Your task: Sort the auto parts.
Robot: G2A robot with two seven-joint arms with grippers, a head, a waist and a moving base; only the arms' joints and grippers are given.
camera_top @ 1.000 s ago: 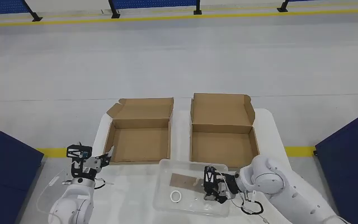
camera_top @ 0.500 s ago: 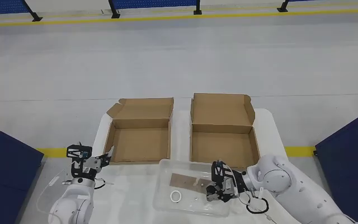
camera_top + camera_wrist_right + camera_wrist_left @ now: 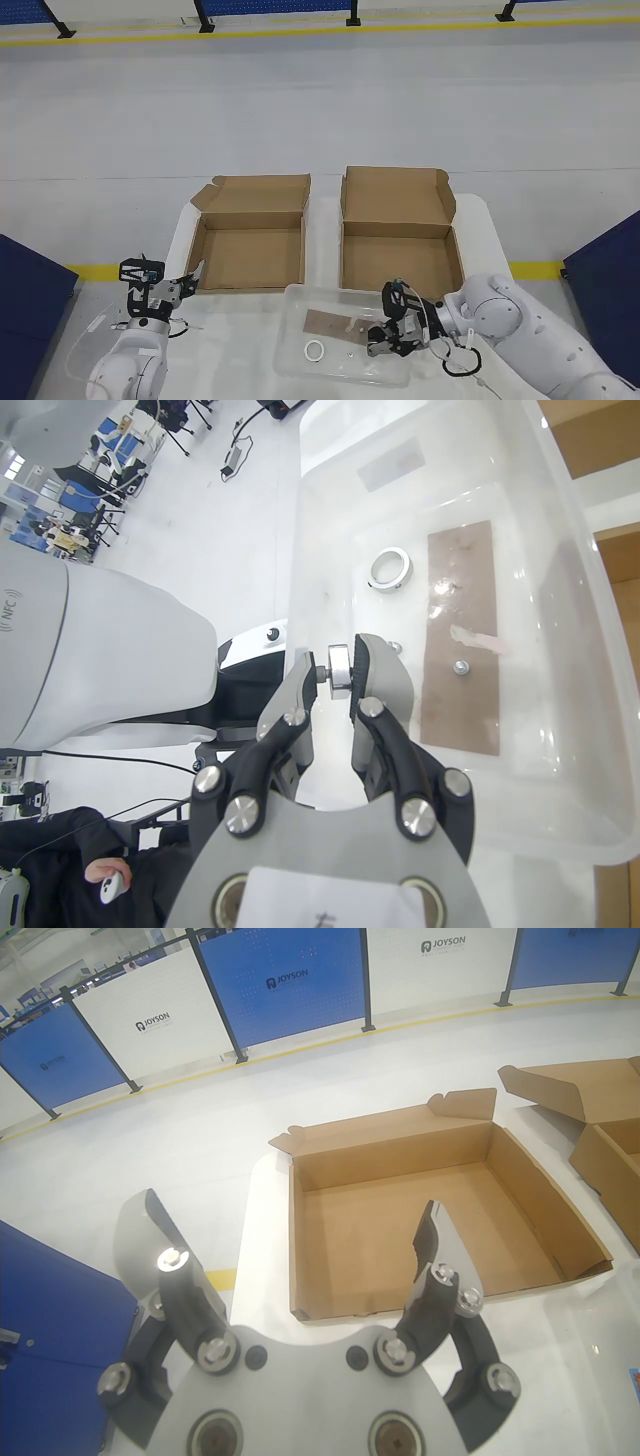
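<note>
- The right gripper (image 3: 334,665) is clamping a small metal part (image 3: 339,680), a disc on a short stud, end-on between its two fingers. It is hanging within the clear bin (image 3: 345,291), toward the bin's robot-side wall.
- Judged step: lifting the part out and carrying it to a cardboard box. The hold is looking narrow, so a straight rise without wrist twist is advisable until the part is passing the rim. Whether it is already above the rim cannot be told.
- The left box (image 3: 250,258) and the right box (image 3: 400,265) are standing open and bare just beyond the bin. The right one is lying nearer this arm. Which box suits this part cannot be told.
- Edges to clear: the bin's far wall, then the chosen box's front wall.
- A metal ring (image 3: 385,585), a small nut (image 3: 460,668) and a brown sheet (image 3: 462,710) are lying on the bin floor, apart from the fingers.
- The left gripper (image 3: 290,1203) is hanging spread wide and empty beside the left box's outer front corner, well apart from the right arm.
</note>
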